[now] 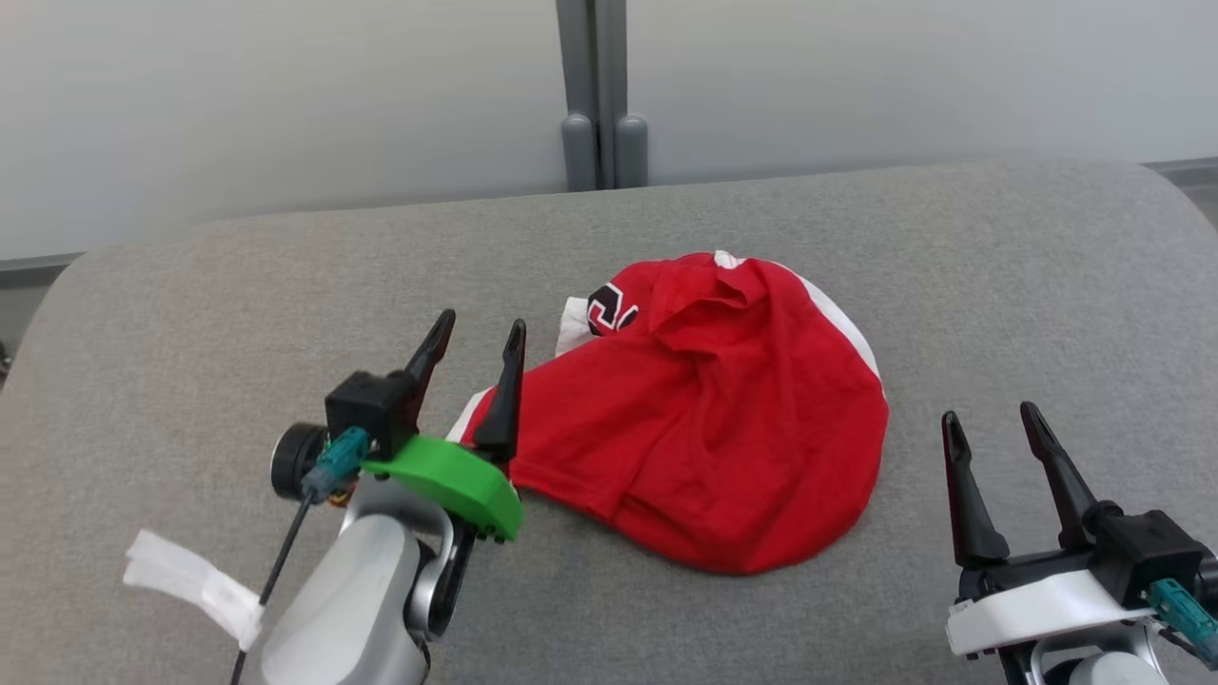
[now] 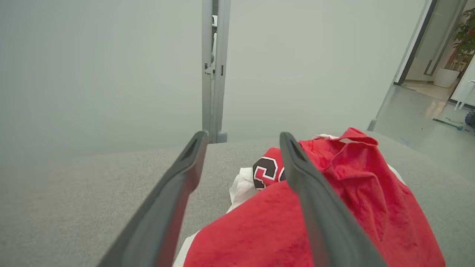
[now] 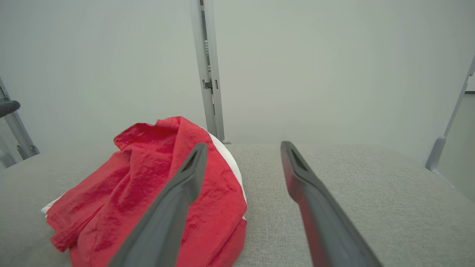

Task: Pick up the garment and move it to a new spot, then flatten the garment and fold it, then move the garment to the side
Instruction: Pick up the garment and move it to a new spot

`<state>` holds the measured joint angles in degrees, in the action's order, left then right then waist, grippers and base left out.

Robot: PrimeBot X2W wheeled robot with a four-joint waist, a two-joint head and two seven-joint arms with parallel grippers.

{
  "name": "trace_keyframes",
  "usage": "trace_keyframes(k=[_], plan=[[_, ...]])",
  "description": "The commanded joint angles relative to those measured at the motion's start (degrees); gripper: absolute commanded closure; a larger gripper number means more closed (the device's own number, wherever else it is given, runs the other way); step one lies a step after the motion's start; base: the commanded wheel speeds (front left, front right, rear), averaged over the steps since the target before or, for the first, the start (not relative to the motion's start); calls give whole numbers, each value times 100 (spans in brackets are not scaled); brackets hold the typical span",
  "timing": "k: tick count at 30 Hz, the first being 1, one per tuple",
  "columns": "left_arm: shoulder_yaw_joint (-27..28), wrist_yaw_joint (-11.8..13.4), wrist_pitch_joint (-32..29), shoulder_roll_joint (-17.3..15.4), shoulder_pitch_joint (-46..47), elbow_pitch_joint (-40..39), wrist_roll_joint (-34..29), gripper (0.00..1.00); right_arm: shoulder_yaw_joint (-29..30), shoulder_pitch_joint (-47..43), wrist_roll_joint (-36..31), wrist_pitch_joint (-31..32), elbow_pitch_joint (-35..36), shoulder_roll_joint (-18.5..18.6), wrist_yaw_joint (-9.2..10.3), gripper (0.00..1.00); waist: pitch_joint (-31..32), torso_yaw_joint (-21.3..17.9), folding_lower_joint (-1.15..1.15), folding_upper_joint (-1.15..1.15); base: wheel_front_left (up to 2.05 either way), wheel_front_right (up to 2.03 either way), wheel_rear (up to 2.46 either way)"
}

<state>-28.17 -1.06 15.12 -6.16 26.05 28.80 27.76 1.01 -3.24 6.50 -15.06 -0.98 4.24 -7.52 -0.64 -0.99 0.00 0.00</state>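
The left gripper (image 1: 480,323) stands with its fingers spread and nothing between them. One finger sits at the near-left edge of the garment (image 1: 723,419), and from the wrist the red cloth lies just under the fingers. The right gripper (image 1: 990,414) is spread and empty too, apart from the heap to its left.

The grey padded table (image 1: 190,314) takes up most of what I can see, with the garment about mid-table, a little to the right. It lies as a rumpled mound — folded over on itself, creased, one part pushed up toward the far side. White trim (image 1: 847,323) curves along its right edge, and a bit of black-and-white lettering (image 1: 609,309) peeks out at the far left.

From here I'd say little is done. I can't tell whether this is its new spot. It is neither flattened nor folded, and moving it aside is left as well.
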Motion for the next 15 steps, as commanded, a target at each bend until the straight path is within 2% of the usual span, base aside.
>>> trace_keyframes(k=[1,8,15], plan=[[13,48,6,-1,-291,-186,5,0,38,-122,47,-21,44,-18,6,0,170,276,0,0,0,0,0],[210,308,7,49,-1164,-805,-166,0,85,-299,100,-21,80,-75,6,0,251,322,0,0,0,0,0],[309,263,8,119,-1538,-988,-392,0,77,-343,89,-21,80,-98,6,0,318,292,0,0,0,0,0]])
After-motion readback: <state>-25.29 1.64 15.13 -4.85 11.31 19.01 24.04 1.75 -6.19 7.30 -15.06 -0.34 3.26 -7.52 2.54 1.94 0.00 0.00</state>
